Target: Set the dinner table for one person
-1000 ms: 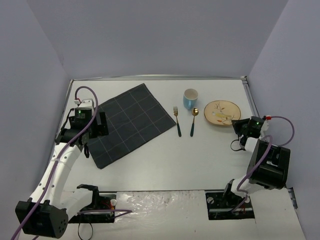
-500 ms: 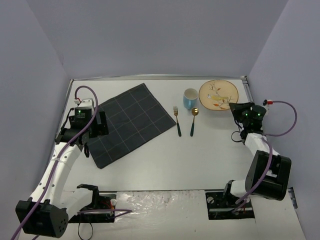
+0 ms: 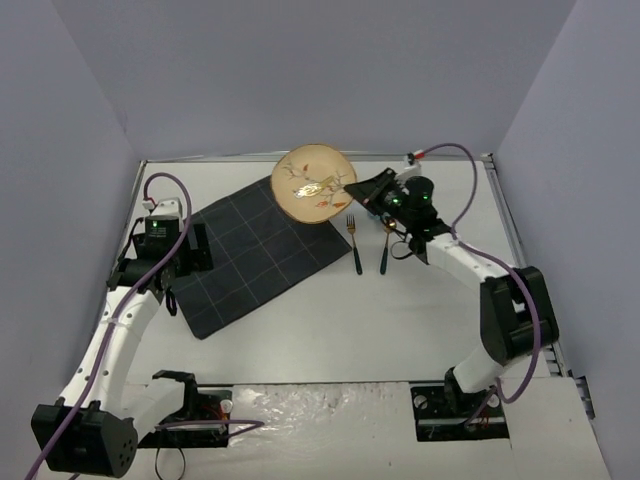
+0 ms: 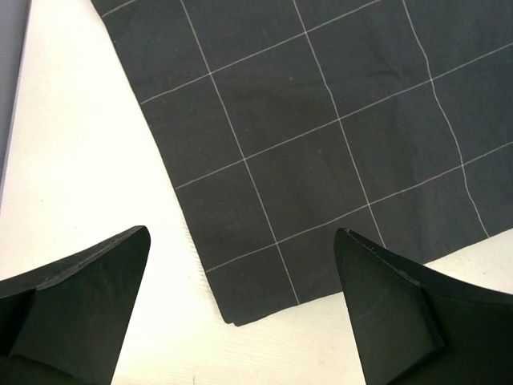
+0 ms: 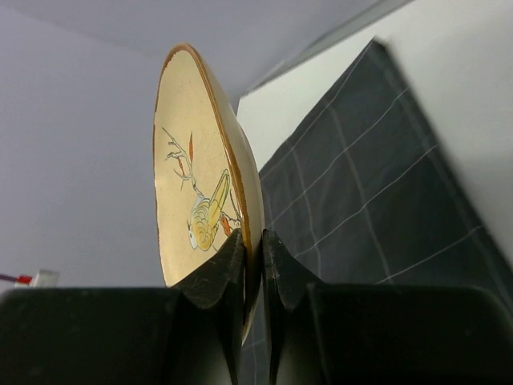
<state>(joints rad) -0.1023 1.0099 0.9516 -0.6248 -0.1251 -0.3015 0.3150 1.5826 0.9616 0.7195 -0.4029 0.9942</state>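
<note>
A tan plate [image 3: 313, 183] painted with a bird hangs in the air over the far right corner of the dark grid placemat [image 3: 250, 250]. My right gripper [image 3: 352, 195] is shut on the plate's right rim. In the right wrist view the plate [image 5: 196, 176] stands on edge, its rim pinched in the right gripper [image 5: 252, 237], with the placemat [image 5: 361, 200] below. My left gripper [image 3: 203, 248] is open at the placemat's left edge. From the left wrist, the left gripper [image 4: 240, 237] is empty above a corner of the placemat [image 4: 321, 144] on the white dinner table [image 4: 80, 160].
A fork [image 3: 354, 243] and a gold spoon [image 3: 387, 245] with dark handles lie side by side on the dinner table [image 3: 330, 320], right of the placemat and under my right arm. Grey walls enclose the table on three sides.
My right arm has lifted the plate from the table's far right and swung it left, past the fork and spoon, to the placemat's far corner. The left arm has not moved.
</note>
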